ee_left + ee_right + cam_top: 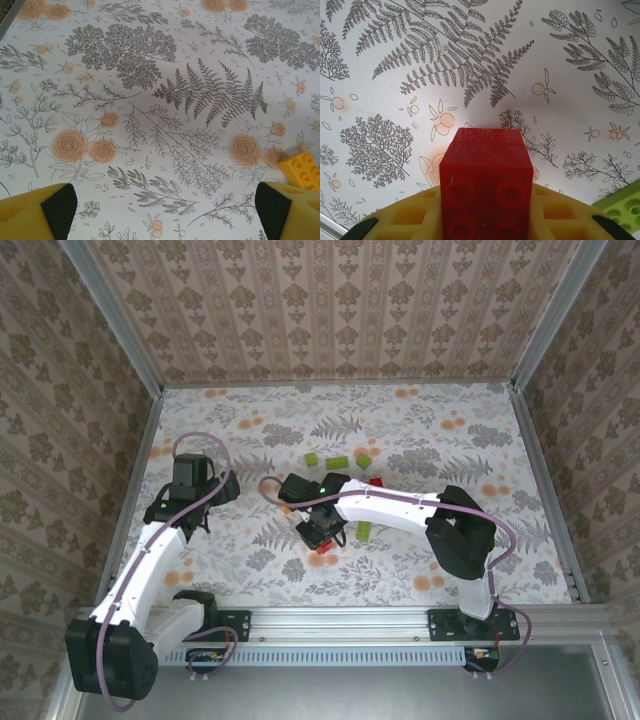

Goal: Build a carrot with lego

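Red in hand: the right gripper (322, 537) is clamped on a red brick (485, 175), low over the middle of the table (450, 440).
Working outward, a green brick (622, 210) lies just beside it, with more green bricks (338, 462) farther back. The left gripper (165, 212) hangs wide open, holding nothing. An orange-yellow brick (302, 170) sits just beside its finger (290, 212), cut off by the wrist view's right edge. I'd say the left arm is the free one; a sideways shift should straddle it.

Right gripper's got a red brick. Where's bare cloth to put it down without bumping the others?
Bare cloth: the far strip between the back wall and the green bricks; the near patch between the right gripper and the front rail; the far-right corner. Crowded: beside the right gripper, where a green brick and a loose red brick lie.
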You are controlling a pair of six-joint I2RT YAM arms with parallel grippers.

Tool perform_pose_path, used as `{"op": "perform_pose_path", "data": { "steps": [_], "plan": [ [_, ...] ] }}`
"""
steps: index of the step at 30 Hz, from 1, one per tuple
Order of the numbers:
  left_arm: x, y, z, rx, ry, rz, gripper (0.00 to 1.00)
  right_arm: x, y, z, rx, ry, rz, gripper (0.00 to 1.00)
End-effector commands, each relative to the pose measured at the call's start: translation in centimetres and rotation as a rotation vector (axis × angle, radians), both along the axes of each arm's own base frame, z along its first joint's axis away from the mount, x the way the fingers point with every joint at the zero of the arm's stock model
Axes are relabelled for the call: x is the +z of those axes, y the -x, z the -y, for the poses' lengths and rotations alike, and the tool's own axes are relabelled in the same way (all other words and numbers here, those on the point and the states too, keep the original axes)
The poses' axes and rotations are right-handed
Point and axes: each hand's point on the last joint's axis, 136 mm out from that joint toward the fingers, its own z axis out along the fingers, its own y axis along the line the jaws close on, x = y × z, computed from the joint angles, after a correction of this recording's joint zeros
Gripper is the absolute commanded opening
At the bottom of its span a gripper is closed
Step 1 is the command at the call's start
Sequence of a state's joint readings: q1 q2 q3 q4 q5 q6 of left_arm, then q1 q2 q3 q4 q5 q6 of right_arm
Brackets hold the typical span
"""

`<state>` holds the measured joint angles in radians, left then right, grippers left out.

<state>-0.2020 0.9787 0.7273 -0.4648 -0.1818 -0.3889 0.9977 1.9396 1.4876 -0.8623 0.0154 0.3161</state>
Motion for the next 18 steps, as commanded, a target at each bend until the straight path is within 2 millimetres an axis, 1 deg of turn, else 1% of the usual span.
{"op": "perform_pose_path", "data": {
  "steps": [1, 3, 4, 7, 11, 18],
  "plan": [
    [1.3, -0.5, 0.0, -0.005, -0.017, 0.025, 0.95, -4.5, 2.9, 3.7, 0.058, 0.196, -0.134, 0.25],
    [1.2, -0.5, 0.0, -0.006, -0.019, 0.022, 0.95, -2.8, 2.3, 2.8, 0.093, 0.163, -0.1, 0.25],
    [1.3, -0.5, 0.0, -0.005, -0.018, 0.025, 0.95, -2.3, 2.0, 2.6, 0.107, 0.164, -0.087, 0.25],
    [1.4, -0.5, 0.0, -0.005, -0.018, 0.026, 0.95, -1.3, 1.4, 2.5, 0.141, 0.181, -0.069, 0.26],
    [1.3, -0.5, 0.0, -0.006, -0.02, 0.023, 0.95, -1.0, 1.1, 1.9, 0.166, 0.179, -0.069, 0.26],
    [1.4, -0.5, 0.1, -0.007, -0.019, 0.026, 0.95, -1.4, 1.2, 1.4, 0.207, 0.169, -0.083, 0.27]
  ]
}}
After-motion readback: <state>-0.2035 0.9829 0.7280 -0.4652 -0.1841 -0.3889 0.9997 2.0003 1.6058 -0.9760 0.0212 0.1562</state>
